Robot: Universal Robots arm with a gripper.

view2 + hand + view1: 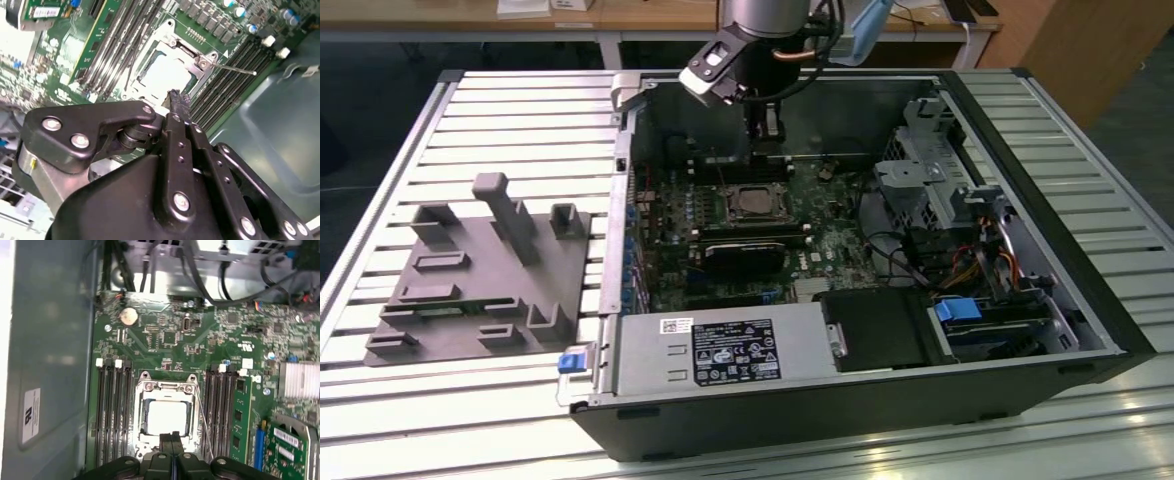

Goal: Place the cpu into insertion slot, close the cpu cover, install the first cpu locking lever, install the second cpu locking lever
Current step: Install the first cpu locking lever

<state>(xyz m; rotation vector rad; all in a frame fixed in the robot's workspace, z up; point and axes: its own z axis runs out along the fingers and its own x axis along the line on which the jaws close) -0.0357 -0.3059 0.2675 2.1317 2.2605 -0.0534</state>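
Over the motherboard (pixel 165 340), gripper (pixel 172 436) fingers pressed together, empty, beside cpu (pixel 167 417); cpu cover (pixel 167 386) lying flat around it.

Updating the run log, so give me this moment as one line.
cpu: seated | cpu cover: down | locking lever: angled out | claw: shut, at cover edge
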